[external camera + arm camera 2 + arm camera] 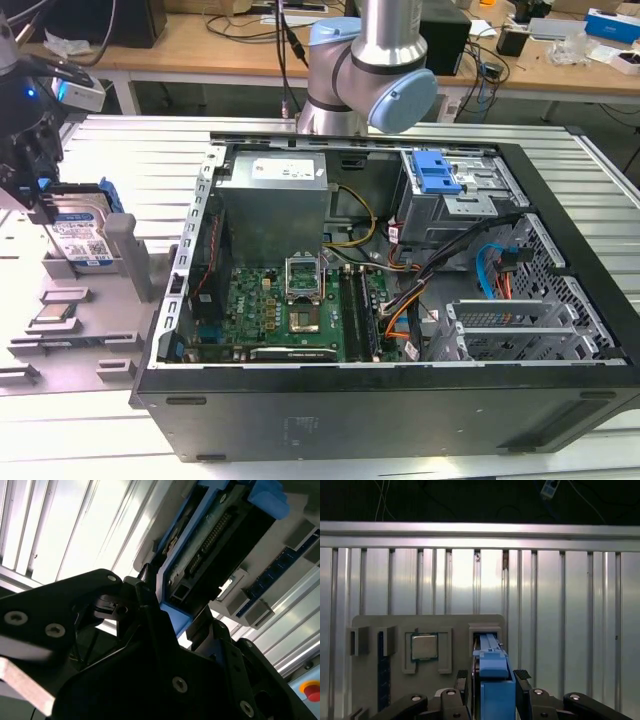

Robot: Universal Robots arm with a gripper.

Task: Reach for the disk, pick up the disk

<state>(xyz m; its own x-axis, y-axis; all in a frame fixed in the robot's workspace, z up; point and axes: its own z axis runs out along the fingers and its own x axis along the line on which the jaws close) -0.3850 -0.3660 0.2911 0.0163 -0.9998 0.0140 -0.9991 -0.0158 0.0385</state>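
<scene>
Disk clamped between fingers, label in exterior view

A white-and-blue barcode label is showing on the disk, at nine o'clock from the computer case; no print is reading legibly anywhere.

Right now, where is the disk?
The disk stands on edge in the grey holder at the exterior view's left, outside the computer case, with its blue edge clamped in the jaws of the gripper.
</scene>
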